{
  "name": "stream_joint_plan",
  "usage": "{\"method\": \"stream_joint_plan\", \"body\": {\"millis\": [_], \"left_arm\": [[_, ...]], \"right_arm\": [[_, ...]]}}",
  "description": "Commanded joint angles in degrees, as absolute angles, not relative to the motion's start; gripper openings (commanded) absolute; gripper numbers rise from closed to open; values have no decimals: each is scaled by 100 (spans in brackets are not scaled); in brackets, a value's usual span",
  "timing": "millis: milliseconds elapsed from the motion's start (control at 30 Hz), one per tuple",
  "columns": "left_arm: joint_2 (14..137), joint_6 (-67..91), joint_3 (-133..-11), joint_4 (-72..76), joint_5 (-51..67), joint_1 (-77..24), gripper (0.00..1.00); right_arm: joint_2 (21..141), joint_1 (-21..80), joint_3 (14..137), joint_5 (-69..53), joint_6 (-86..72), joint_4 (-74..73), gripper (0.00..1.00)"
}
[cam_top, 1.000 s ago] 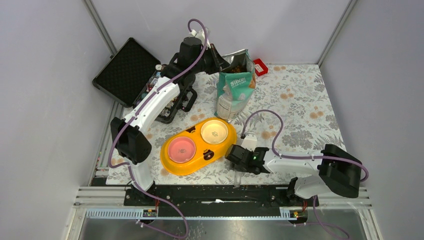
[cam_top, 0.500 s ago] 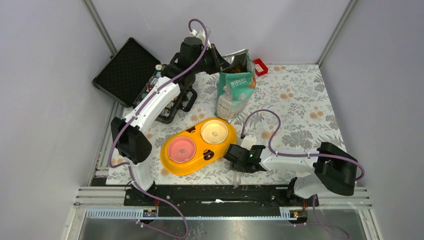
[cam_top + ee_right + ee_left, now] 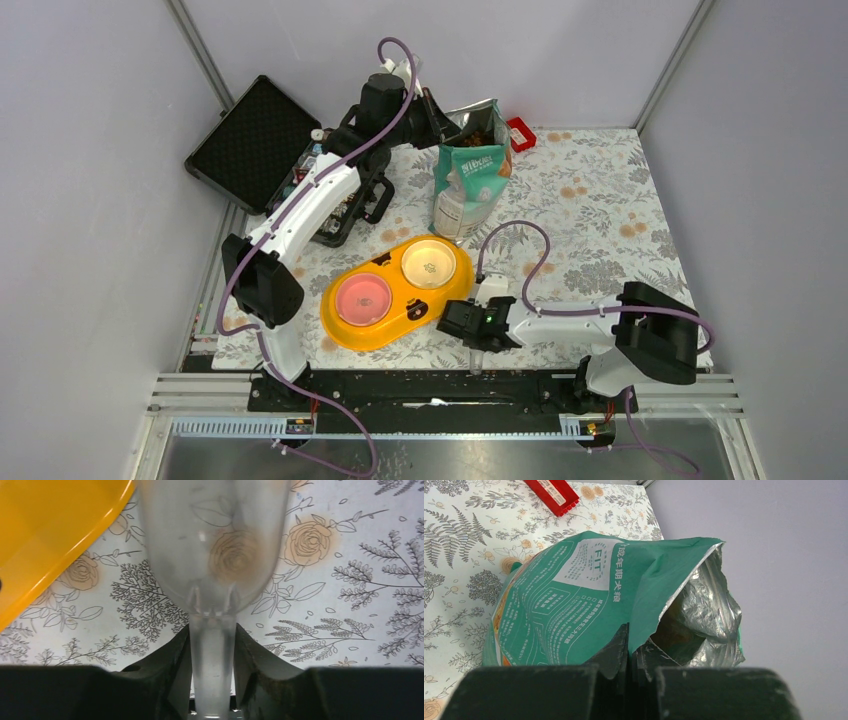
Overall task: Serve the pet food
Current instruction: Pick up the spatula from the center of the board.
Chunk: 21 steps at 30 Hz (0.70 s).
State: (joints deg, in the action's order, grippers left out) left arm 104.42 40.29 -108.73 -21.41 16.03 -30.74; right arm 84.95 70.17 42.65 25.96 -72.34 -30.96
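- Over the last second the right gripper (image 3: 212, 641) has hardly moved at the near edge of the surface (image 3: 600, 200), close to the yellow feeder (image 3: 340, 335). Its jaws have narrowed around the handle of the clear scoop (image 3: 212, 540), which lies flat just beside the feeder.
- In the right wrist view both fingers (image 3: 172, 670) look pressed against that handle. I read it as grasping the scoop, though I can't vouch the hold is firm yet.
- The left gripper (image 3: 630, 645) has not budged. Its jaws are clenched on the top edge of the teal pouch (image 3: 574, 595) at the far side, keeping the mouth open.
- The pet food (image 3: 478, 128) is still inside the pouch, showing as brown pellets in the open mouth. None is in the scoop, and both dishes of the feeder are bare.
- So serving has hardly begun; the tool pick-up is the step in hand. Next I'd lift the scoop and carry it to the pouch, which stands well apart.
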Motion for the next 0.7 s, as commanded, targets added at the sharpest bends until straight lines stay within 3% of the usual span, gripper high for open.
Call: {"method": "stream_joint_plan", "body": {"millis": [0, 133, 233, 400, 533, 667], "left_arm": [[10111, 4058, -11183, -1827, 2125, -3138, 0], [9962, 4096, -10936, -1695, 2115, -3133, 0], [9932, 4154, -10829, -1626, 2151, -3138, 0], [9899, 4123, -10844, -1615, 2112, -3146, 0], [9858, 4096, -10846, -1579, 2065, -3146, 0], [9844, 4149, -10799, -1465, 2063, -3146, 0]], "right_arm": [[8960, 7269, 4103, 1970, -7906, -3104, 31], [8801, 7319, 3948, 1978, -8128, -3140, 22], [8503, 7329, 3919, 2131, -8146, -3432, 0], [7502, 7326, 3946, 1988, -7192, -3813, 0], [6722, 7233, 4172, 1874, -6269, -5015, 0], [6042, 6397, 4032, 1640, -5396, -5701, 0]]}}
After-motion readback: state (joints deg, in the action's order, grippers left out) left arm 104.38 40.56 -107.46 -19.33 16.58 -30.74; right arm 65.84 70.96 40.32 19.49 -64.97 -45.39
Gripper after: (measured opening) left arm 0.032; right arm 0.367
